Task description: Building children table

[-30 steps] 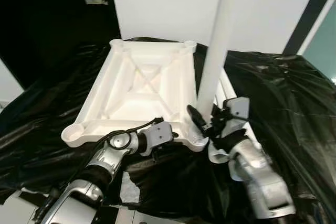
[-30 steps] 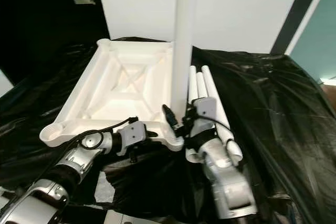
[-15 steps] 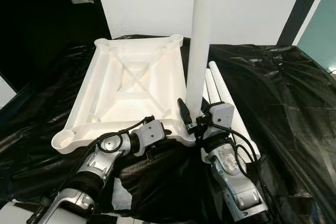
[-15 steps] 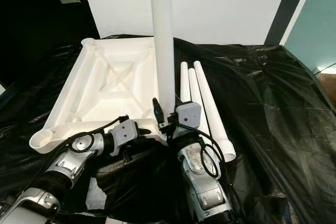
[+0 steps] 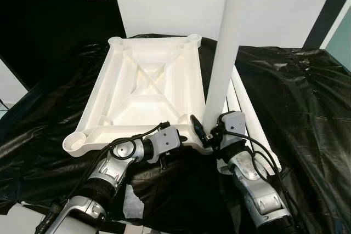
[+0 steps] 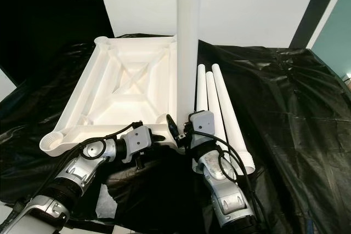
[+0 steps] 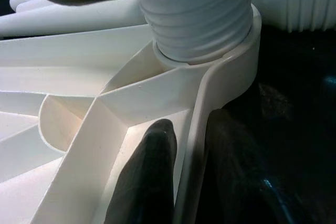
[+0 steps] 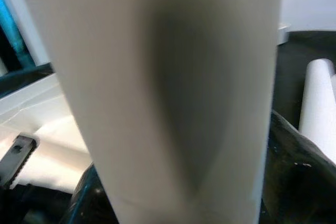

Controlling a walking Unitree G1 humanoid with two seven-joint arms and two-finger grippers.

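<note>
While our left gripper (image 7: pixel 184 182) is pinching the upturned tabletop's (image 5: pixel 145 89) near rim, our right gripper (image 5: pixel 205 131) is clasping the upright leg (image 5: pixel 225 53) in its corner socket (threads partly seated); further twisting seems needed, spare legs (image 6: pixel 219 108) lying beyond.
</note>
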